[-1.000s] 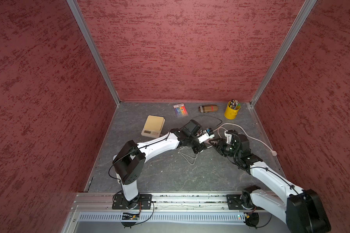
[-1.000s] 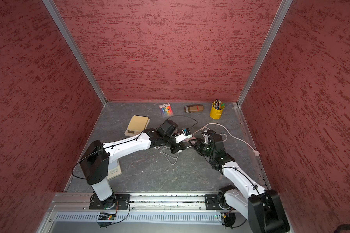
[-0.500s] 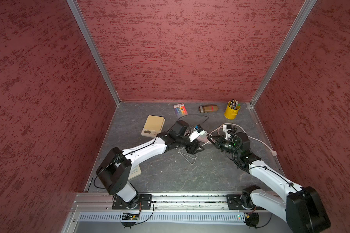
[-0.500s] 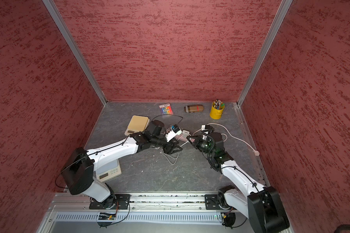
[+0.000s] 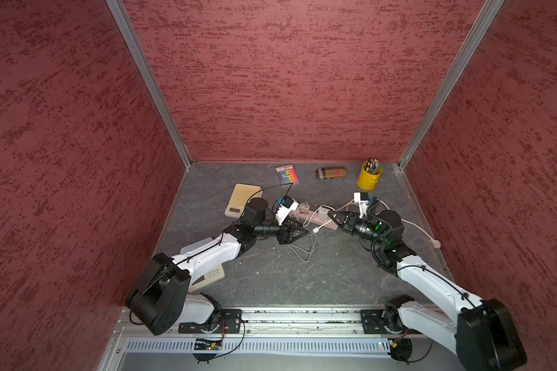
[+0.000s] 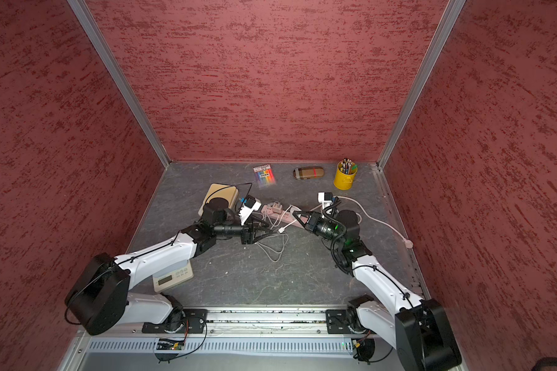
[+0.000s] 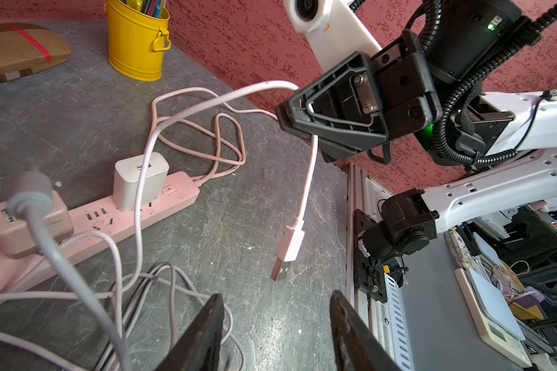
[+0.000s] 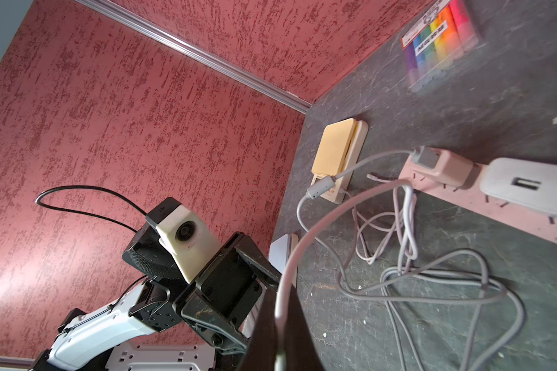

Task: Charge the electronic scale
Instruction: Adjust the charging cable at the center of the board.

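Red rough-plastered walls (image 5: 287,80) enclose a grey slate-patterned floor (image 5: 270,282). Flat rectangular tan electronic scale (image 5: 243,197) lies left of centre in both top views. Right gripper (image 5: 332,216) clamps smooth pink USB cable (image 7: 306,192); left gripper (image 7: 276,295) jaws stand apart.

The bucket (image 5: 369,181) is yellow, the power strip (image 7: 177,197) and cable (image 7: 305,192) pink, the scale (image 5: 242,197) tan, the walls (image 5: 287,80) red with dark streaks.
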Controlling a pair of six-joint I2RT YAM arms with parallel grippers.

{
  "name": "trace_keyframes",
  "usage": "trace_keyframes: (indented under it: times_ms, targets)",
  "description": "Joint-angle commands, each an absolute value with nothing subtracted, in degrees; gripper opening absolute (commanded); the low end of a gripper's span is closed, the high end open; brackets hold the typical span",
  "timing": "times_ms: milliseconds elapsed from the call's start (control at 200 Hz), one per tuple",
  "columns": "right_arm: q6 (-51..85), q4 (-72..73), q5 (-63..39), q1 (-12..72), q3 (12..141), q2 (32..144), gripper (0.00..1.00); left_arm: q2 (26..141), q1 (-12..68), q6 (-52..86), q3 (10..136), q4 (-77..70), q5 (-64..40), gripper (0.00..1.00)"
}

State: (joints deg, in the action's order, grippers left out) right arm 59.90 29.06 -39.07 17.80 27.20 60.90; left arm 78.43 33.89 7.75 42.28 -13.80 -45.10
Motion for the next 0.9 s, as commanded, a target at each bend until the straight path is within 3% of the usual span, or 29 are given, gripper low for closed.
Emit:
trace_keyframes:
  times_ms: [0,130,476,511,561,671,721,786,852,892]
  targets:
    - [62.5,34.4,-41.5,17.9,29.2,61.5,0.0,79.4,34.9,7.8,43.0,-16.9,-45.4,0.54]
    - [64.2,36.4,-43.2,17.9,29.2,62.5,0.0,81.4,35.6,8.3,44.0,-18.2,-46.4,0.49]
    - [67.0,39.5,-43.6,17.9,29.7,64.6,0.0,84.3,36.2,8.8,45.7,-19.2,-48.9,0.22]
    - [67.3,39.9,-43.4,17.9,29.7,64.7,0.0,84.3,36.3,8.8,45.7,-18.9,-48.7,0.16]
    - [67.7,40.0,-43.0,17.9,29.7,64.9,0.0,84.3,36.3,9.1,45.9,-18.4,-47.8,0.0]
    - [68.8,39.7,-41.8,17.9,30.0,65.0,0.0,83.6,36.4,8.0,46.2,-16.6,-45.9,0.0]
    - [68.9,37.0,-40.4,17.9,30.7,64.8,0.19,82.8,36.9,6.0,46.6,-14.2,-43.8,0.0]
    - [68.4,33.4,-39.2,18.0,31.6,64.2,0.25,81.5,38.1,1.4,48.0,-8.6,-38.7,0.0]
    - [67.6,28.7,-37.9,18.0,32.8,63.0,0.44,80.8,39.8,-3.5,50.1,-2.8,-32.5,0.0]
    - [66.6,25.3,-37.0,18.1,33.6,62.1,0.48,80.7,40.5,-5.6,51.4,-0.3,-29.1,0.0]
